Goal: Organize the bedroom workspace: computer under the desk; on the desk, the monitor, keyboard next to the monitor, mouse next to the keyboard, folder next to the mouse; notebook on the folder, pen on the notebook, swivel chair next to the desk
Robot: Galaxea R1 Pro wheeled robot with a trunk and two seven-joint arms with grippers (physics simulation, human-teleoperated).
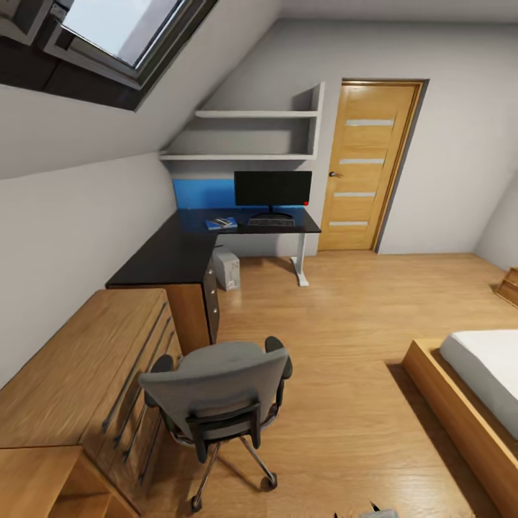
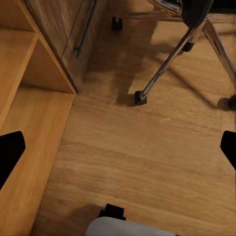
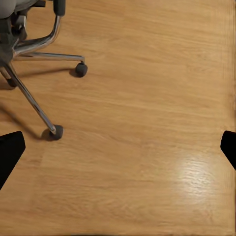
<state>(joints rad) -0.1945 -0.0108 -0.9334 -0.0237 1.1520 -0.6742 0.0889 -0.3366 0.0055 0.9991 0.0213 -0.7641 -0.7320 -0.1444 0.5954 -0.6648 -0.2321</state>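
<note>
Both arms are held low, pointing down at the plank floor [image 3: 147, 147]. In the left wrist view the left gripper [image 2: 118, 147] is seen with its two black fingertips [image 2: 10, 152] set wide apart at the frame's edges, nothing between them but bare wood; the right gripper [image 3: 118, 147] is spread the same way, also over bare floor.

The swivel chair [image 1: 219, 392] is taken as the landmark. It is grey-upholstered with black armrests, and its thin chrome legs [image 2: 172, 56] end in small black castors [image 3: 57, 132] resting on the floor. Just beside it, on its left, stands a low oak drawer unit [image 1: 79, 374] with long bar handles. Well beyond the chair, in the corner, the L-shaped desk [image 1: 165, 252] is seen, flat and black-topped on a white pedestal leg. On the desk stand the black monitor [image 1: 273, 188], the keyboard [image 1: 271, 222] just in front of it, and the blue folder [image 1: 221, 224] beside the keyboard (something dark lies on it, too small to name). The pale boxy computer [image 1: 226, 269] sits under the desk.

To the right of the chair a broad stretch of floor lies open up to the wooden bed frame [image 1: 460, 424]; the oak door [image 1: 367, 165] is shut.
</note>
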